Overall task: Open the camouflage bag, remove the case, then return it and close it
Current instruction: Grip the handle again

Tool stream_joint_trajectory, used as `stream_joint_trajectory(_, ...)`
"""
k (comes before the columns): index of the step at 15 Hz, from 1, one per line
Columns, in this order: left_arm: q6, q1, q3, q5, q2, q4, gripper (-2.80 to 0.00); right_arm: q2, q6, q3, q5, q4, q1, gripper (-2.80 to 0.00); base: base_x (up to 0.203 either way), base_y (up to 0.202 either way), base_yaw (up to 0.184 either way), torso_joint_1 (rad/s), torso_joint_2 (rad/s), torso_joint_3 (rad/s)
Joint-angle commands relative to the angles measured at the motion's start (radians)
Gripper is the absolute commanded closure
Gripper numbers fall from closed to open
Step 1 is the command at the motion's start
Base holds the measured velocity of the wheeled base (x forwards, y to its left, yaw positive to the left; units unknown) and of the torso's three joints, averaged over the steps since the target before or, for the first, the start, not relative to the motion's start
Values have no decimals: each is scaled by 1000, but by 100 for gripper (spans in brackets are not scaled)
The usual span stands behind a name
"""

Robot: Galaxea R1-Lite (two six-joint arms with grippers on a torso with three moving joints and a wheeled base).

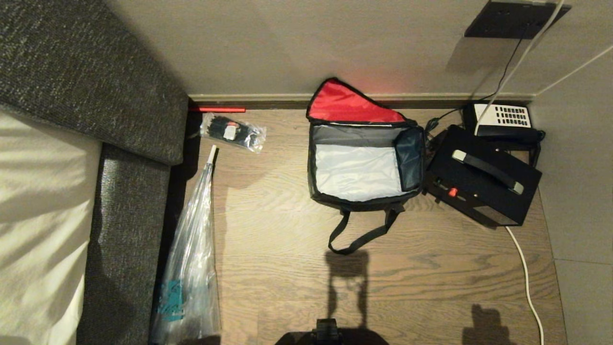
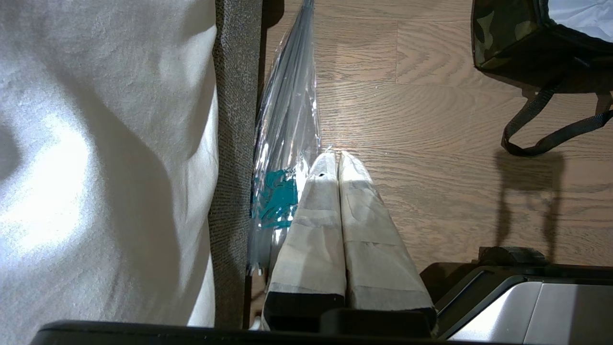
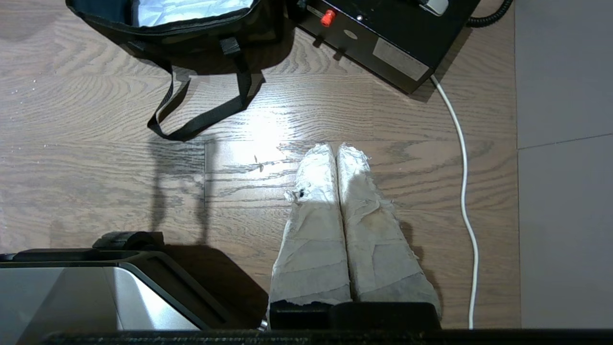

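The camouflage bag (image 1: 364, 165) is seen lid-open on the floor (image 1: 297, 268), the case (image 1: 481, 181) beside it; the left claw (image 2: 336, 155) and right claw (image 3: 335, 147) are clenched empty.

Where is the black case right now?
In the head view the case lies on the wooden floor, out of the bag, just right of the open camouflage bag and in front of the telephone.
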Motion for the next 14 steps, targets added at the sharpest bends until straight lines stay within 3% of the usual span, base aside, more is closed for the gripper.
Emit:
stream_joint_trajectory(1, 1, 0, 2, 0, 1, -1, 0, 5, 0, 2, 0, 0, 0, 0, 0, 0, 0, 0, 0, 0)
stream_joint_trajectory(14, 0, 0, 2, 0, 1, 0, 0, 5, 0, 2, 0, 0, 0, 0, 0, 0, 0, 0, 0, 0)
